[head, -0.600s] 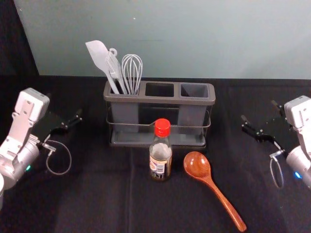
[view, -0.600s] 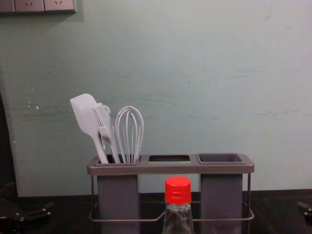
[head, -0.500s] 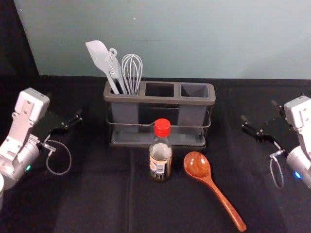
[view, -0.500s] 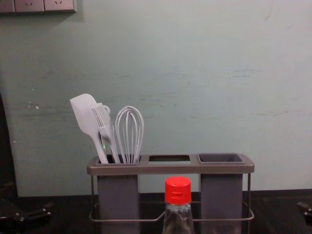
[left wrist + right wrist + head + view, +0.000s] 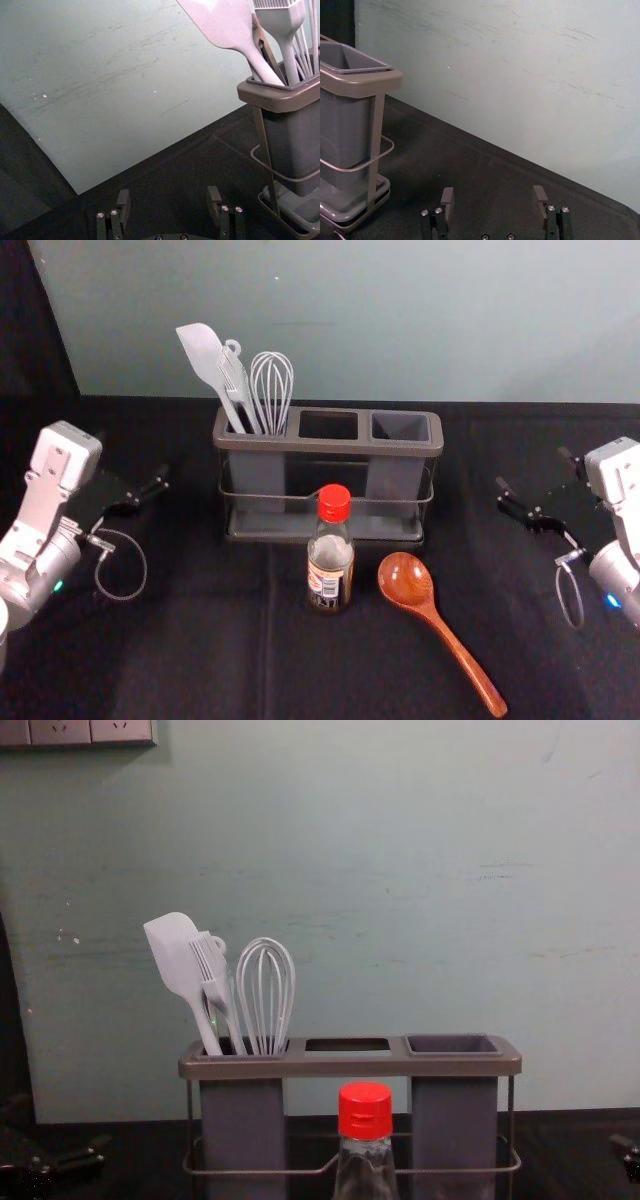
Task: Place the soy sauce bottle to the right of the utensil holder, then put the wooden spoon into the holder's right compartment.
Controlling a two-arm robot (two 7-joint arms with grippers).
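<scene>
In the head view, the soy sauce bottle (image 5: 331, 558) stands upright with its red cap, in front of the utensil holder (image 5: 328, 447). Just right of it lies the wooden spoon (image 5: 441, 625), bowl toward the holder and handle toward the front right. The holder's right compartment (image 5: 400, 427) holds nothing. My left gripper (image 5: 135, 481) is at the left, apart from the holder; the left wrist view has this gripper (image 5: 171, 200) open and empty. At the right is my right gripper (image 5: 538, 488), and the right wrist view shows that gripper (image 5: 493, 200) open and empty too.
A white spatula (image 5: 203, 356), a brush and a whisk (image 5: 272, 388) stand in the holder's left compartment and rise above its rim. A pale wall (image 5: 480, 320) rises behind the black-covered table (image 5: 200, 660).
</scene>
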